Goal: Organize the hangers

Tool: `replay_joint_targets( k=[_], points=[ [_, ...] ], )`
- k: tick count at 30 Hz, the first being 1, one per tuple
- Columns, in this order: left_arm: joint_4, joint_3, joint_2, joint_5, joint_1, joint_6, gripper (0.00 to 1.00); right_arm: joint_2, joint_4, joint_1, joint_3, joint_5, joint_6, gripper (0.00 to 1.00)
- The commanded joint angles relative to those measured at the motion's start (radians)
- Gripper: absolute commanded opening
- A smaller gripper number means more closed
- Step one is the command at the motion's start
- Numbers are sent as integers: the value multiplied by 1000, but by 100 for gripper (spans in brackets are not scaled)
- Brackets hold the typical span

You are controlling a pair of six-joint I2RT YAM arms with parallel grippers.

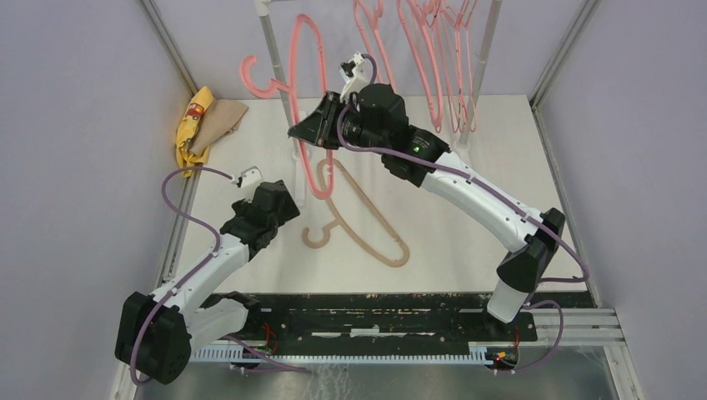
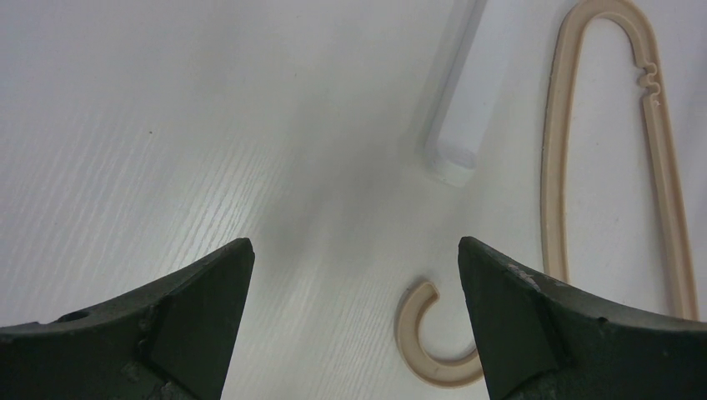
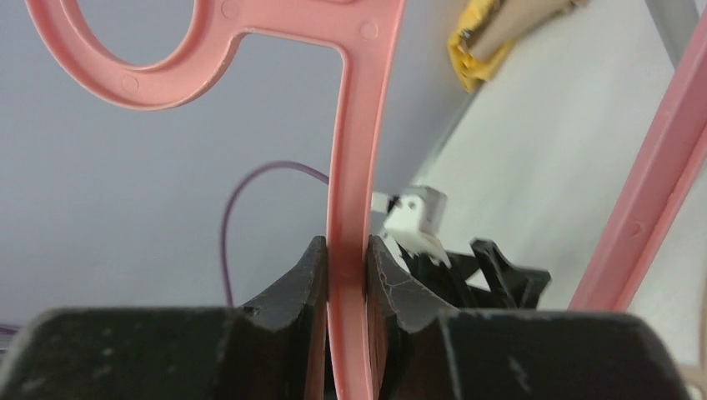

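My right gripper (image 1: 302,132) is shut on a pink hanger (image 1: 310,100) and holds it upright above the table; in the right wrist view the fingers (image 3: 307,275) clamp one side of its body below the hook. Several pink hangers (image 1: 433,58) hang on the rack at the back. A tan-beige hanger (image 1: 367,221) lies flat on the table. My left gripper (image 1: 288,204) is open and empty just left of its hook (image 2: 429,333), above the table.
A yellow-and-tan cloth (image 1: 204,125) lies at the back left corner. White rack poles (image 1: 275,50) stand at the back; one pole's foot (image 2: 454,133) shows in the left wrist view. Metal frame rails (image 1: 171,250) border the table.
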Motion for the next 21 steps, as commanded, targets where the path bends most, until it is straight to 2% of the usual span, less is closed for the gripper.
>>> replay_joint_targets(
  k=[1,6,12,21],
  points=[
    [31,32,-41,-35,3,-42,99,94,29,-36,198,-35,-12,3],
    [21,32,-57,-39,2,-35,99,189,127,-123,297,-69,96,3],
    [25,34,-46,-45,3,-24,99,254,345,-210,306,-123,264,3],
    [34,28,-6,-39,3,-15,99,254,481,-258,296,-152,306,3]
  ],
)
